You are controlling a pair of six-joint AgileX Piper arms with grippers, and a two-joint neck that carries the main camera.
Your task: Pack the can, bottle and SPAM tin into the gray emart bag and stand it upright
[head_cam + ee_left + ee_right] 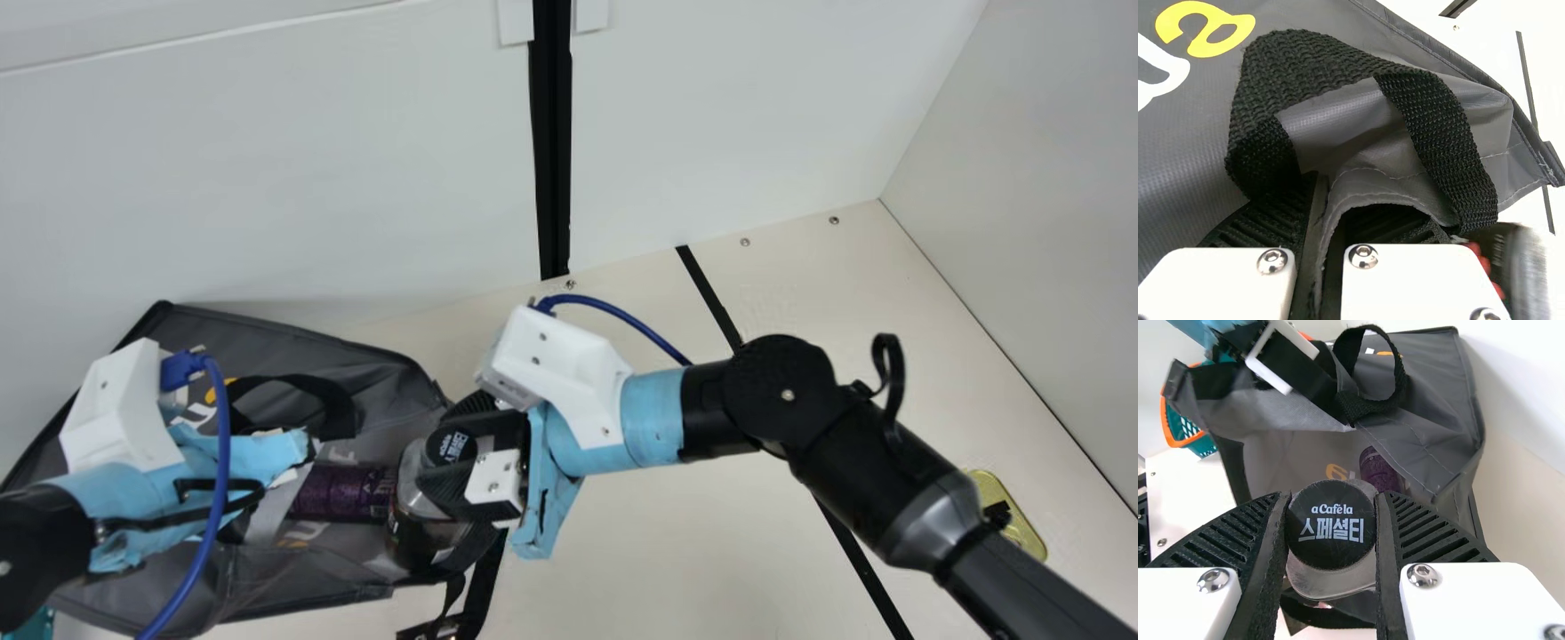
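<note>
Right pincer grips the bottle at the gray bag; left pincer clamps the bag's rim. Gold tin sits near the desk's right edge.

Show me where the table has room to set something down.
The widest bare patch of table lies below the right arm in the main view, between the bag and the black strip. More is bare beyond that arm, toward the back wall. Crowded: the bag's mouth, where the left gripper, right gripper, bottle and purple can bunch up.
</note>
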